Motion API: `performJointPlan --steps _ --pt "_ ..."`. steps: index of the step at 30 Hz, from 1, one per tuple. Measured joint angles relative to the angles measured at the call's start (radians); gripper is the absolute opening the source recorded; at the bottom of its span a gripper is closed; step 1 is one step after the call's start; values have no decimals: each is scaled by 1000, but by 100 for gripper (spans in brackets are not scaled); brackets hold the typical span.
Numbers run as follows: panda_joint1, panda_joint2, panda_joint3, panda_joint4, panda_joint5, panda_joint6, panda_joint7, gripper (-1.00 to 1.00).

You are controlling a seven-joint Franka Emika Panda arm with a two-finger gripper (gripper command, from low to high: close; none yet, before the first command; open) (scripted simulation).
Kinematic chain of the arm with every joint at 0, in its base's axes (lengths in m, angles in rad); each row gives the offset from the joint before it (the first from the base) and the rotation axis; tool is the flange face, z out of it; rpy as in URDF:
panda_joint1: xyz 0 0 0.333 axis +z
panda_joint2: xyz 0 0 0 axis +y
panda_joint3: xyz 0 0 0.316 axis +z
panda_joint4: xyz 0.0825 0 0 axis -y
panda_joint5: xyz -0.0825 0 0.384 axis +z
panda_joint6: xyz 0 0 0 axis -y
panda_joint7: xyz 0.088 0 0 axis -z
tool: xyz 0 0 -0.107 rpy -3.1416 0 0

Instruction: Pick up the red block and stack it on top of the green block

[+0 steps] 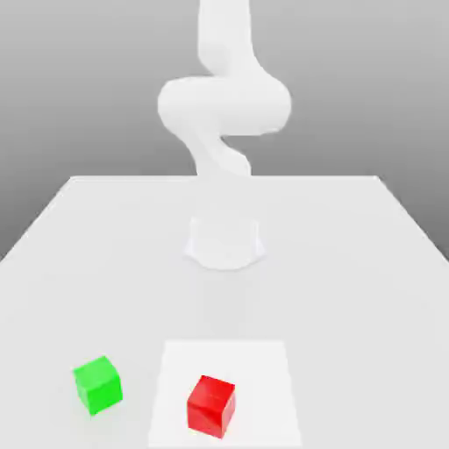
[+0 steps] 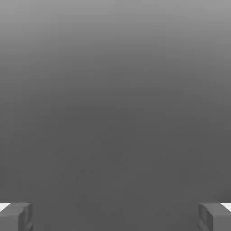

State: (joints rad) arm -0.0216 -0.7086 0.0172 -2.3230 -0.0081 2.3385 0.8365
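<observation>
Worktop: a plain white worktop (image 1: 368, 263) is seen spreading from the near edge of the exterior view back to a straight far edge; its surface is matte and unmarked.
Brighter patch: a rectangular patch (image 1: 263, 368) of slightly brighter white is laid on the worktop near the front, centred left to right in the exterior view.
Room: a smooth grey backdrop (image 1: 70, 88) is seen behind the worktop, shaded lighter toward the top; no walls or furnishings can be made out.
Red block: the red block (image 1: 211, 405) is set on the brighter patch, near its front, resting flat and turned slightly so that a corner faces the camera.
Green block: the green block (image 1: 97, 384) is placed on the bare worktop just off the patch, toward the exterior view's left of the red block; the two are apart and not touching.
Arm: a white arm (image 1: 224, 105) is mounted on a round base (image 1: 224, 243) at the middle of the worktop, well behind both blocks; it is bent over above the base.
Jaws: the gripper (image 2: 115, 216) is seen in the hand view with its two grey fingertips (image 2: 16, 216) spread wide apart, and nothing is held between them.
Hand view ground: an even grey field is seen beyond the fingertips, shaded lighter toward one edge.
</observation>
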Motion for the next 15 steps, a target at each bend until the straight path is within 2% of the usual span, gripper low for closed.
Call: performJointPlan --steps 15 --pt "-83 551 55 -138 -56 231 225 0"
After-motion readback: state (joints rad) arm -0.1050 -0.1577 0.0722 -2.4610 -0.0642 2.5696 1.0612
